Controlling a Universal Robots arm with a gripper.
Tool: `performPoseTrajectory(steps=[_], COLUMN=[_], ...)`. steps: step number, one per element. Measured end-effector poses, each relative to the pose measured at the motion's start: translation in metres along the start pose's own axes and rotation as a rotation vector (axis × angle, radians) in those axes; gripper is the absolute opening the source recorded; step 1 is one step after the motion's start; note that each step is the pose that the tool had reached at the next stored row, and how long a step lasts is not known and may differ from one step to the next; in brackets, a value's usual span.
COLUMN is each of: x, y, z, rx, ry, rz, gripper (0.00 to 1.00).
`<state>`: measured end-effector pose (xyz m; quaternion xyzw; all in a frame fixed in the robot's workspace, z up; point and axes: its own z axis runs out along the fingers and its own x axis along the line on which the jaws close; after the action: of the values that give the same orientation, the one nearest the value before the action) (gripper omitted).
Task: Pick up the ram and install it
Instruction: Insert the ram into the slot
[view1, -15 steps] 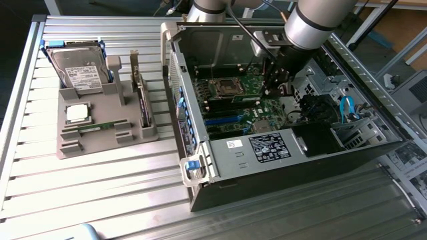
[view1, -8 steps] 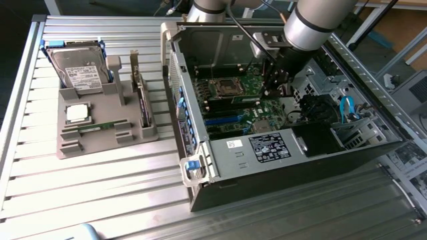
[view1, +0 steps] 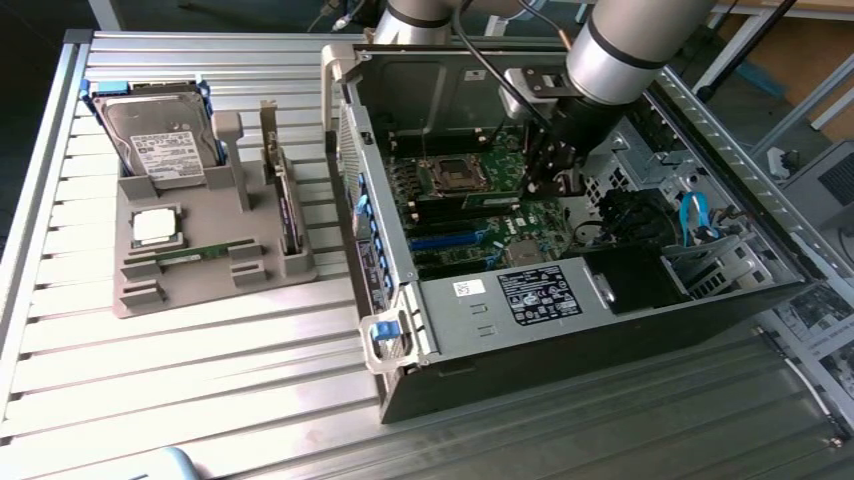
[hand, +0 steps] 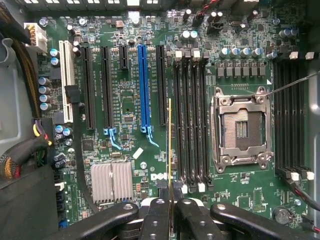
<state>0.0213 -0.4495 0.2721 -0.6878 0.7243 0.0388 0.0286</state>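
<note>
The ram (hand: 170, 150) shows edge-on as a thin green and yellow strip standing upright over the motherboard (hand: 125, 100). My gripper (hand: 170, 200) is shut on it, one black finger (hand: 156, 216) on each side. The stick hangs just beside the row of black memory slots (hand: 192, 125), next to the open CPU socket (hand: 241, 130); I cannot tell whether it touches the board. In the exterior view my gripper (view1: 550, 178) reaches down into the open computer case (view1: 534, 300).
A grey holder (view1: 147, 290) on the exterior view's left carries a silver hard drive (view1: 160, 140), a square CPU chip (view1: 156, 226) and another green stick (view1: 200, 253). Cables (hand: 20, 155), a heatsink (hand: 111, 181) and blue and black expansion slots (hand: 144, 85) surround the slots.
</note>
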Motion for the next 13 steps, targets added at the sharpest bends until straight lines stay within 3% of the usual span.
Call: performPoseTrajectory(steps=[13], x=[0.0006], y=[-0.0001], z=[0.0062], rx=[0.0000], ry=[0.0001], rz=[0.000], gripper=[0.12])
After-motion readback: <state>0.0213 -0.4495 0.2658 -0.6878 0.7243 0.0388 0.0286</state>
